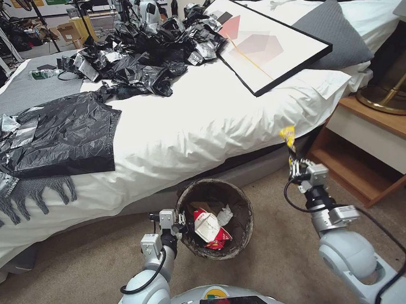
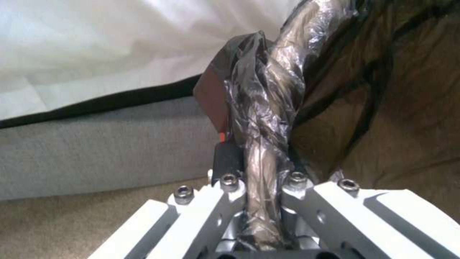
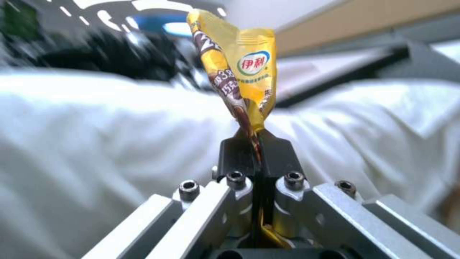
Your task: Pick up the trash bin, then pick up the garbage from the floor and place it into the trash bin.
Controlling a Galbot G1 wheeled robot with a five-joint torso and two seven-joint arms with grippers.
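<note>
The left arm reached forward and low from the robot's shoulder, its left gripper (image 1: 179, 223) clamped on the near-left rim of the trash bin (image 1: 238, 243), which it held off the carpet (image 1: 81, 274) with the mouth tipped toward the robot. From the left wrist view the fingers (image 2: 225, 158) were pressed together on the liner-wrapped rim (image 2: 268, 118) (the dark bag bunched between them). Inside the bin lay a crushed red-and-white paper cup (image 1: 209, 229) and a crumpled white tissue (image 1: 225, 214). The right arm stood raised and angled up toward the bed (image 1: 200, 119), well apart from the bin and to its right. Its right gripper (image 1: 294, 166) pinched the lower end of a yellow snack wrapper (image 1: 288, 137), which stuck up above the fingertips (image 3: 239, 154); the pads met tightly on the foil (image 3: 244, 79). The wrapper hung higher than the bin's rim, beside the edge of the mattress and near the wooden nightstand (image 1: 377, 157).
</note>
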